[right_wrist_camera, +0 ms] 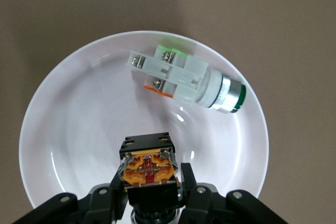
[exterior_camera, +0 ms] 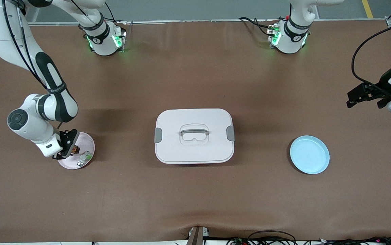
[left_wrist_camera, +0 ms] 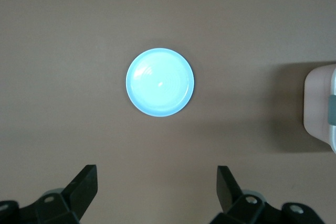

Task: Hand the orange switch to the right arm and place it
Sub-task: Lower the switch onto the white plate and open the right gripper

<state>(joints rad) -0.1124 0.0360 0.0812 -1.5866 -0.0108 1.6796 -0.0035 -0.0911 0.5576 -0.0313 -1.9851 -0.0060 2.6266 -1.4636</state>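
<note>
The orange switch [right_wrist_camera: 148,163], a small black block with an orange middle, sits between the fingers of my right gripper [right_wrist_camera: 149,176]. The gripper is shut on it, low over the pale pink plate [exterior_camera: 89,142] at the right arm's end of the table. In the front view the switch [exterior_camera: 76,148] shows just under the gripper [exterior_camera: 66,149]. I cannot tell whether it touches the plate [right_wrist_camera: 68,108]. My left gripper [exterior_camera: 365,96] is open and empty, up in the air at the left arm's end of the table. Its wrist view [left_wrist_camera: 157,187] looks down on a light blue plate [left_wrist_camera: 160,82].
A white-and-green part [right_wrist_camera: 184,80] lies in the pink plate beside the switch. A white lidded box [exterior_camera: 194,135] with grey latches stands mid-table. The light blue plate [exterior_camera: 309,154] is empty, toward the left arm's end.
</note>
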